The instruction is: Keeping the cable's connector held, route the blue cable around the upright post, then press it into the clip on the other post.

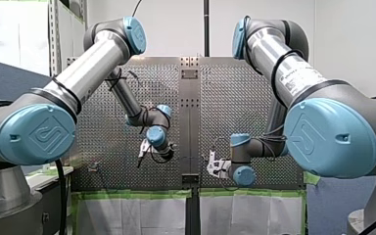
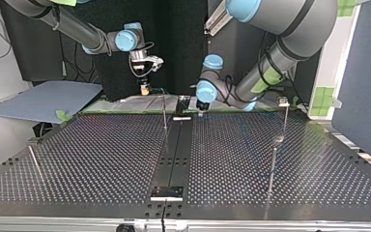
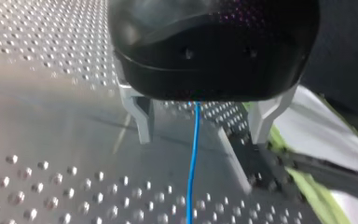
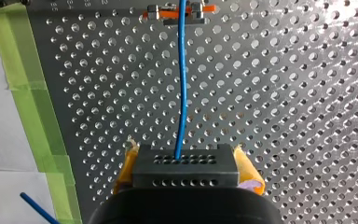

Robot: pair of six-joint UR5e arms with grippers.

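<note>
A raised S-like emblem marks my left arm's blue joint cap (image 1: pixel 35 134) and my right arm's blue joint cap (image 1: pixel 330 137); the dark print (image 1: pixel 296 78) on my right arm's silver tube (image 1: pixel 269 49) and the stamped digits (image 4: pixel 60 5) at the edge of the perforated table (image 4: pixel 284 116) cannot be read

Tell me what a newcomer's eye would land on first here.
The blue cable stands out most. In the right wrist view it runs from the black connector, clamped between my right gripper's yellow pads, across the perforated table to an orange fitting. In the left wrist view it passes between my left gripper's open metal fingers.
</note>
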